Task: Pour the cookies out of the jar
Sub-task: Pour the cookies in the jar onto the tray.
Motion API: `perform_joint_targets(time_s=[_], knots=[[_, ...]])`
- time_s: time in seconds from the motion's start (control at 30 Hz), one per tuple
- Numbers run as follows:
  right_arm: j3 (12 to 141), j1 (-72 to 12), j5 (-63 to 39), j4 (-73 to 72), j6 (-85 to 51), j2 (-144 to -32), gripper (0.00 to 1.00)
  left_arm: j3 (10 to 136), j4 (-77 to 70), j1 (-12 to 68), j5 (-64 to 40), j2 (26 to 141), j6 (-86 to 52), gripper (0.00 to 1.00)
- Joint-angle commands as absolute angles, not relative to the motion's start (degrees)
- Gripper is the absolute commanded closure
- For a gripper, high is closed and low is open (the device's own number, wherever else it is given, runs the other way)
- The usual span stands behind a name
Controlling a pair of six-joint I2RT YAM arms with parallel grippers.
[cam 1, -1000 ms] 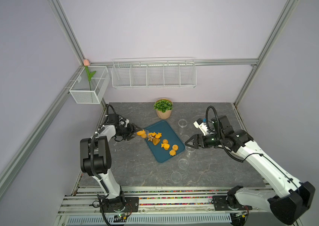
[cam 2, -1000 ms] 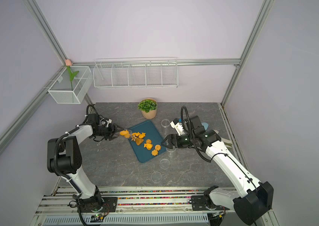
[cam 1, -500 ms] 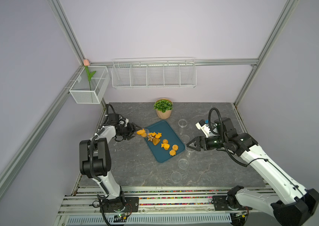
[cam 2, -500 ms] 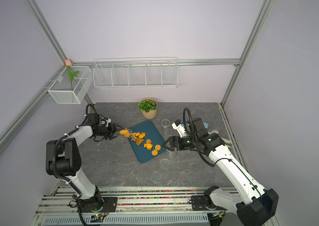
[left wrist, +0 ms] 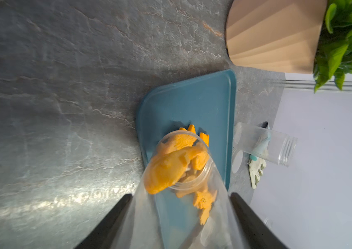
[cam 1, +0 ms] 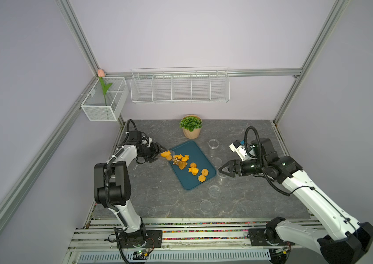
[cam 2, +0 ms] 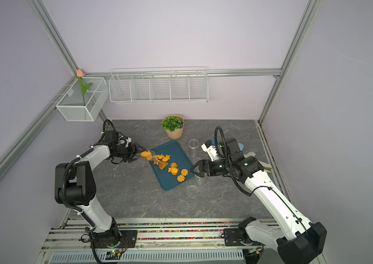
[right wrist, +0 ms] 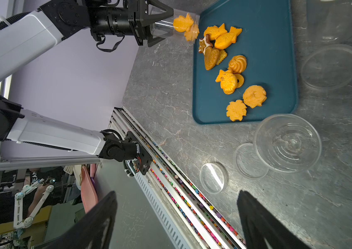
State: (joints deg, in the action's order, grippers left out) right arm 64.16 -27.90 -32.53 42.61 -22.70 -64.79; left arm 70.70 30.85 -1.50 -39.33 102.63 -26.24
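Pinches the probably light, slick clear plastic jar (right wrist: pixel 163 25) around its body with the left tool (cam 1: pixel 158 153); holds the right tool (cam 1: pixel 220 170) spread, empty; calls for gentle tipping to spare likely brittle cookies (left wrist: pixel 170 168).

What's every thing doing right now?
jar: tipped sideways, nearly empty
tray: flat on table
cookies: most lie on tray, some in jar mouth
left gripper: jaws shut on jar
right gripper: jaws open, empty
spare jars: upright, empty, uncapped
lids: flat on table
plant: upright
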Motion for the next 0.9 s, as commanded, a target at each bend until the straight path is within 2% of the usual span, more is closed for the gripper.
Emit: perform_joint_targets(time_s=[0.0, 0.1, 0.23, 0.33, 0.4, 0.87], knots=[[63.7, -28.1, -32.2, 42.1, -23.3, -63.9, 0.11, 74.3, 33.6, -1.1, -39.0, 103.8, -23.4, 0.33], [63.7, -28.2, -32.4, 41.7, -23.3, -64.4, 0.11, 77.9, 40.5, 0.9, -31.1, 103.1, -18.1, 0.32], [64.3, -28.2, -33.0, 41.2, -23.4, -65.5, 0.11, 76.6, 37.8, 0.9, -38.7, 104.4, -19.5, 0.32], [64.8, -28.2, -33.3, 41.1, -23.1, -66.0, 0.11, 75.5, 37.2, 1.6, -38.7, 104.7, -19.4, 0.32], [64.8, -28.2, -33.3, 41.5, -22.7, -66.0, 0.11, 74.9, 37.5, 1.5, -35.2, 104.1, -19.7, 0.32], [63.7, -28.2, -32.8, 41.9, -22.1, -65.4, 0.11, 74.7, 35.4, 0.9, -37.7, 105.0, -20.9, 0.32]])
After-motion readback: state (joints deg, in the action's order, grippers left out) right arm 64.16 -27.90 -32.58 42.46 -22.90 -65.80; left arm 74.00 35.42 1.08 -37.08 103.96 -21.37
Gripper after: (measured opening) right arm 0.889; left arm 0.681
